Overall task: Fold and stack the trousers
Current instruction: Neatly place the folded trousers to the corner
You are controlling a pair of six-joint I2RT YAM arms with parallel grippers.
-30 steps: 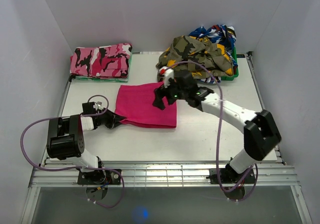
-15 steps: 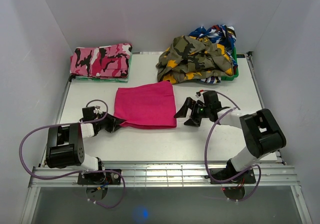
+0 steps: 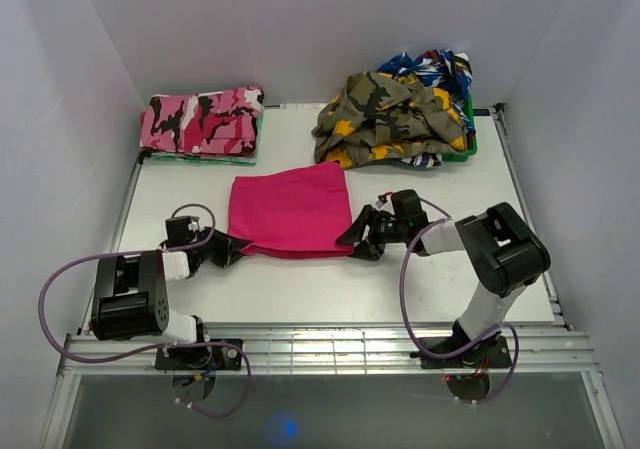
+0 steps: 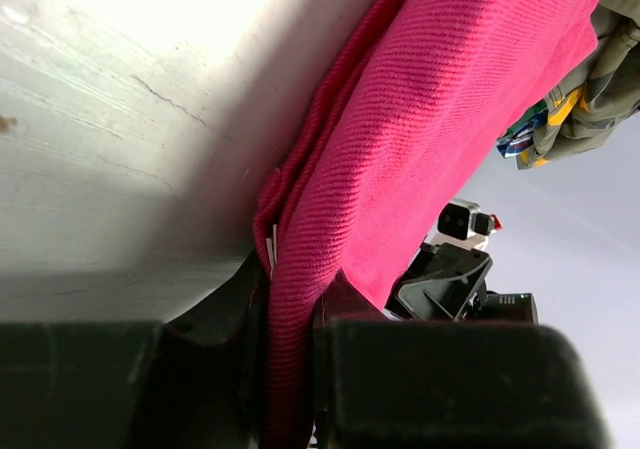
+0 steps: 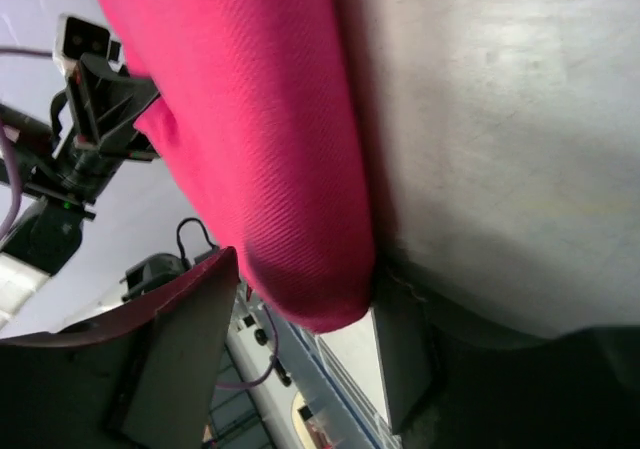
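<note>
The magenta trousers lie folded into a flat rectangle in the middle of the table. My left gripper lies low at their near left corner and is shut on the folded edge. In the left wrist view the trousers run down between the two fingers of that gripper. My right gripper is at the near right corner, open. In the right wrist view the rounded fold of the trousers sits between the jaws of that gripper, with a gap on one side.
A folded pink camouflage pair lies at the back left. At the back right an olive-yellow camouflage garment and blue patterned clothes are heaped on a green basket. White walls close in three sides.
My right arm came down from over the trousers' far right part to their near right corner, and its jaws have narrowed. The left gripper kept its hold.
</note>
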